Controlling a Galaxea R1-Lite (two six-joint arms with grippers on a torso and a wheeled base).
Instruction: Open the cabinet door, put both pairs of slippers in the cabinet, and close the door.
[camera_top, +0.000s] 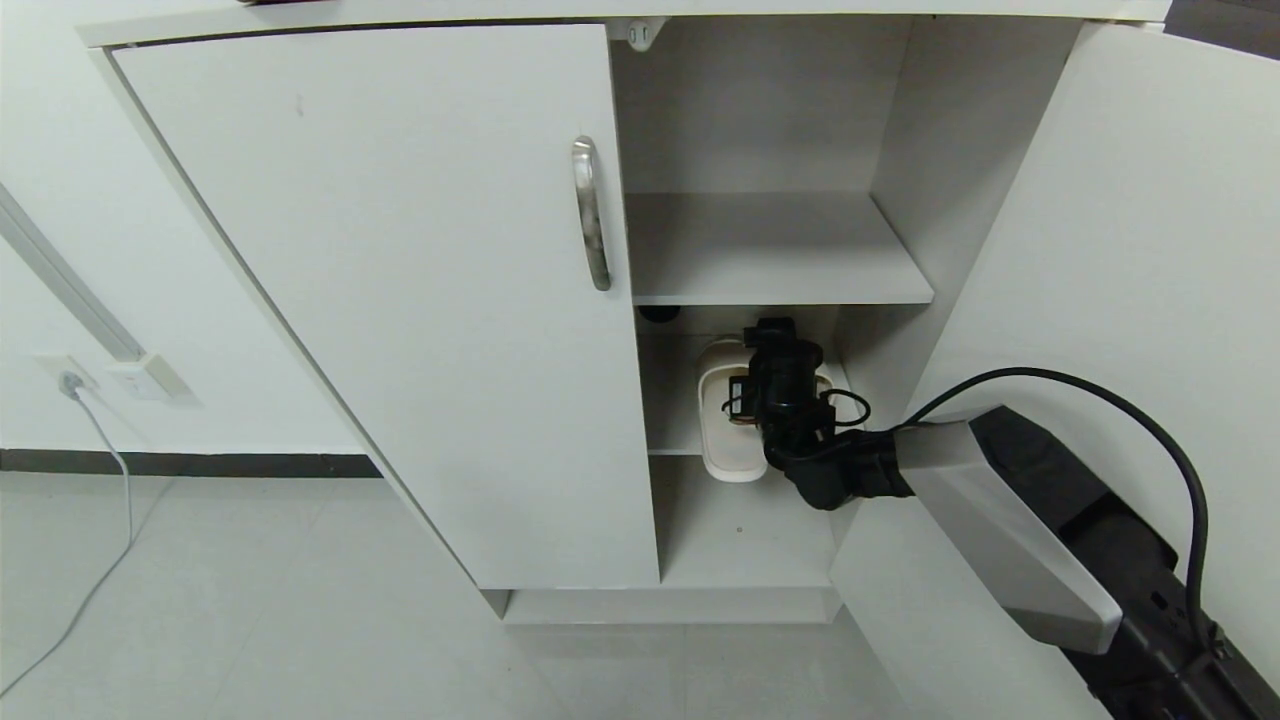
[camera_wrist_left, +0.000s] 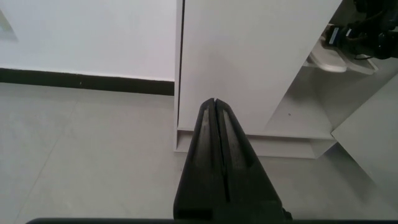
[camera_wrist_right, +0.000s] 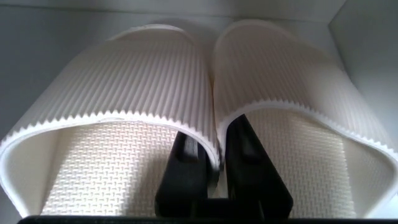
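The right arm (camera_top: 1000, 520) enters the head view from 4 o'clock and stretches, wrist level, into the open half of the white cabinet (camera_top: 400, 300). The right gripper (camera_wrist_right: 211, 140) is in the middle compartment, under the upper shelf (camera_top: 770, 245). In the right wrist view its two black fingers (camera_wrist_right: 249, 155) pinch the adjoining inner walls of a pair of white ribbed slippers (camera_wrist_right: 143, 81), one finger inside each. The fingertips are hidden under the straps.

From the head, the slippers (camera_top: 725, 440) lie just off centre toward 4 o'clock on the lower shelf (camera_top: 670, 430). Their heels overhang its front edge, and the black wrist covers most of the right-hand slipper. The right door (camera_top: 1130, 250) stands open at 3 o'clock, while the left door (camera_top: 300, 150), with its metal handle (camera_top: 590, 212), is closed.

The left gripper (camera_wrist_left: 214, 102) hangs low over the tiled floor (camera_wrist_left: 81, 155), fingers pressed together and pointing at the cabinet's base. A small dark round object (camera_top: 658, 313) beneath the upper shelf is too dim to identify.
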